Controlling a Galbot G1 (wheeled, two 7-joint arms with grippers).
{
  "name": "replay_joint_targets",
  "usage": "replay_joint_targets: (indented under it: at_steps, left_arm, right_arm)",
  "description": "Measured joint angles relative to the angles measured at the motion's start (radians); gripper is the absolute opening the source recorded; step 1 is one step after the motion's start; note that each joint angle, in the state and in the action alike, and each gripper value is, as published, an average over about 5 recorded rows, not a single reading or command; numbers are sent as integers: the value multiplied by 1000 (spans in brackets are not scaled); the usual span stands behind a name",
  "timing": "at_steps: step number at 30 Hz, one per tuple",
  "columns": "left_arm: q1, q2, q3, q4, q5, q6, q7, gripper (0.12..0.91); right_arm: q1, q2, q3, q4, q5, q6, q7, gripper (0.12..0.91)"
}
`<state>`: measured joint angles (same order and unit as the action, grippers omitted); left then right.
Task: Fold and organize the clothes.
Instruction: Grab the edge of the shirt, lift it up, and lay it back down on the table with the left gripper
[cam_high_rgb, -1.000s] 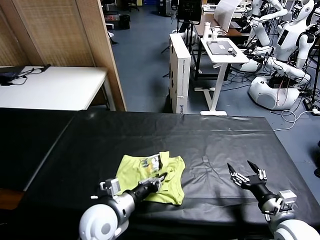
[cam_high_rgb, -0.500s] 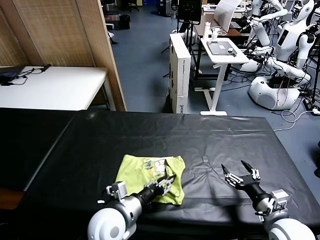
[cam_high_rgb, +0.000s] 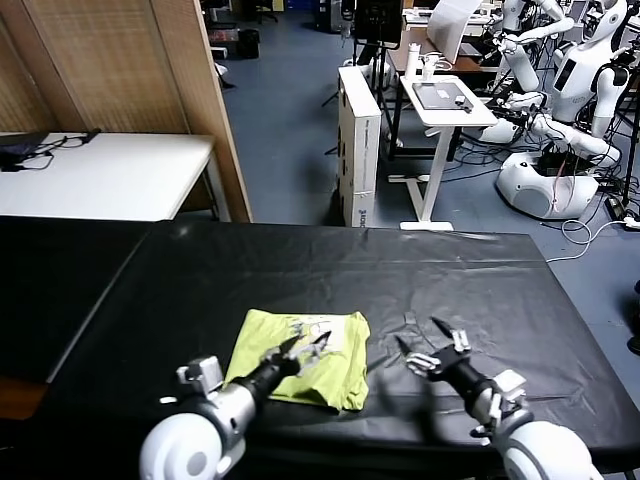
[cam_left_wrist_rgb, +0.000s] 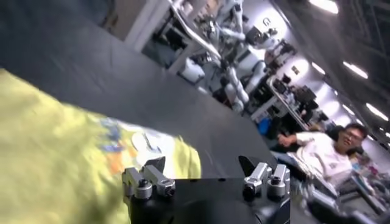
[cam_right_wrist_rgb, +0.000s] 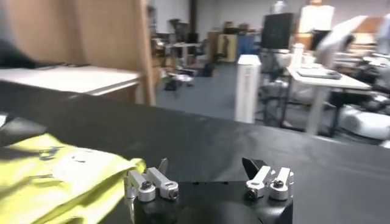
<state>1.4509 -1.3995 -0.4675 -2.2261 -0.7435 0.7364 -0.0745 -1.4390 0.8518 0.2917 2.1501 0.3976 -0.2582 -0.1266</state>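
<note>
T-shirt (cam_high_rgb: 300, 358) print (cam_left_wrist_rgb: 125, 137) clearest in left wrist view

Black-covered table (cam_high_rgb: 450, 270) with wrinkled sheet; lime T-shirt (cam_high_rgb: 262, 340) lies folded flat on it — directly under the spread jaws of the left gripper (cam_high_rgb: 304, 351); bare cloth under the right gripper (cam_high_rgb: 430, 346) jaws, shirt just beside them.
</note>
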Motion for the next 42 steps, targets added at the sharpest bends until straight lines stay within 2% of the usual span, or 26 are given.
replay_joint_targets:
  at_steps: [7, 13, 18, 22, 25, 33, 39, 42]
  left_arm:
    - [2, 3, -12, 7, 26, -5, 2, 907]
    - [3, 6, -15, 10, 29, -19, 3, 907]
    - [7, 6, -15, 11, 33, -25, 4, 907]
    - [13, 4, -15, 10, 39, -28, 6, 907]
    - [17, 1, -14, 7, 45, -29, 8, 907]
    - [24, -12, -12, 1, 58, -30, 14, 907]
    - [29, -13, -12, -3, 63, -31, 15, 907]
    - [30, -14, -12, -5, 64, -31, 15, 907]
  right_arm:
    - [7, -97, -126, 21, -181, 78, -81, 907]
    - [11, -148, -172, 21, -268, 103, -100, 907]
    - [11, -152, -195, 9, -325, 119, -98, 889]
    - [12, -147, -208, 0, -361, 124, -96, 785]
    - [16, -146, -213, -4, -385, 130, -95, 741]
    - [26, -138, -227, -15, -457, 150, -99, 696]
    - [29, -134, -242, -27, -476, 156, -102, 666]
    - [29, -133, -243, -27, -476, 157, -102, 595]
